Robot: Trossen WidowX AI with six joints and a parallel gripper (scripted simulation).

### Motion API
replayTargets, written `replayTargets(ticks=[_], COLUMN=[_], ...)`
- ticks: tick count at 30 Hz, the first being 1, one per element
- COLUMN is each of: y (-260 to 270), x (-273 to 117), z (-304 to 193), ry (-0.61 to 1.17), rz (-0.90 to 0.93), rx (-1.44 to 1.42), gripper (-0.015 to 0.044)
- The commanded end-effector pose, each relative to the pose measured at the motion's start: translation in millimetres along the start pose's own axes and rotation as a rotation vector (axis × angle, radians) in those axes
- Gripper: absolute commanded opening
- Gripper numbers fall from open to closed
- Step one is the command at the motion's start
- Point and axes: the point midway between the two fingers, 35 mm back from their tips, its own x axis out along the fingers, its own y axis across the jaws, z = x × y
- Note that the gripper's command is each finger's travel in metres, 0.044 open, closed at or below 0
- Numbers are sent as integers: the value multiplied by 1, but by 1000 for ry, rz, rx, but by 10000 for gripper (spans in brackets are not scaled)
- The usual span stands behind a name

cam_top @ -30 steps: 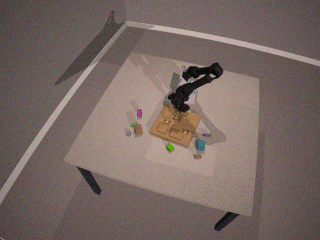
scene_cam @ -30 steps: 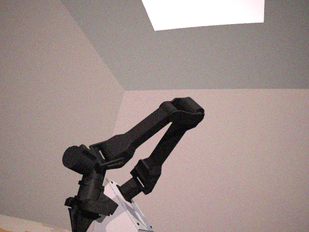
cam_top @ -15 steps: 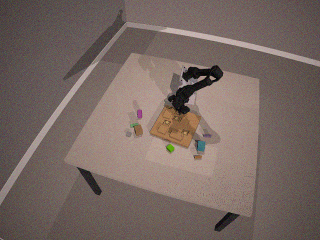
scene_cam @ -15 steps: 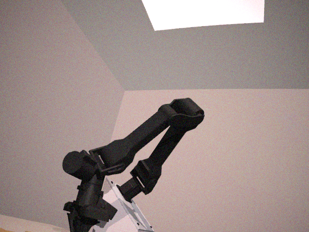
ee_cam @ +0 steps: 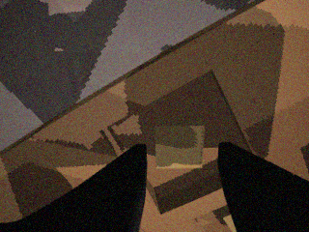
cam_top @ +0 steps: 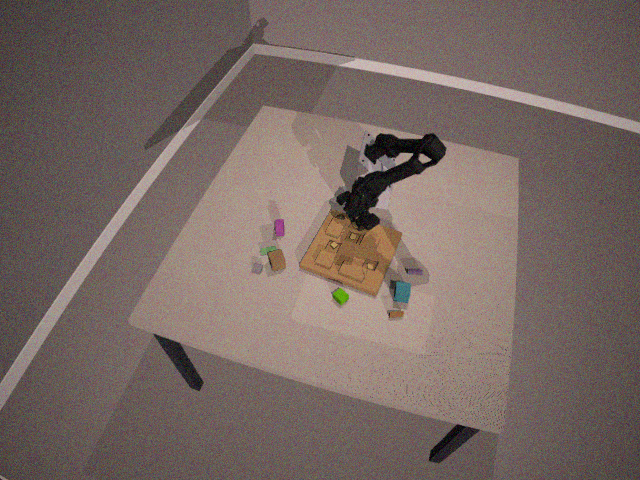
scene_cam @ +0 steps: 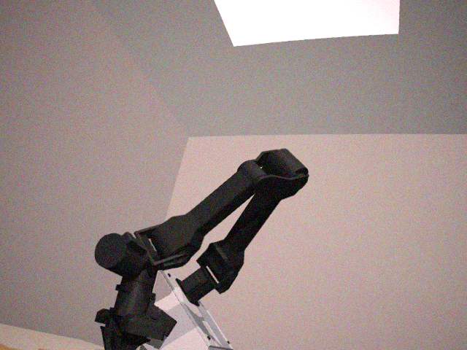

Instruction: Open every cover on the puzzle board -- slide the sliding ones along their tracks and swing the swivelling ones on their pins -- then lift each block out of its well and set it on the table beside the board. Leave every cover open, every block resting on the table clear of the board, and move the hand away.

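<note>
The wooden puzzle board lies on the table under the arm. Raised flat covers show on it, beside small openings with yellowish patches; whether these are blocks or well floors I cannot tell. In the wrist view, a small olive-yellow block shows within a dark square well. My gripper is partly open, its black fingertips on either side of the block in that view, with gaps between. In the top view the hand hides the board's back edge and the fingertips.
Left of the board lie a magenta piece, a brown block, a flat green piece and a greyish one. A lime block lies in front. A teal block, purple piece and orange piece lie right.
</note>
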Motion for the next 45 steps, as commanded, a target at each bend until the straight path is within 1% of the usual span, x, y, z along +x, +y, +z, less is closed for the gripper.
replayTargets(ticks=[1, 9, 19, 25, 45], y=[0, 0, 0, 0, 1], x=[4, 10, 7, 6, -20], z=[1, 1, 0, 0, -2], ry=[-4, -5, -1, 0, 0], rz=[-4, -4, 0, 0, 1], rx=[6, 6, 0, 0, 3], gripper=[144, 144, 80, 80, 80])
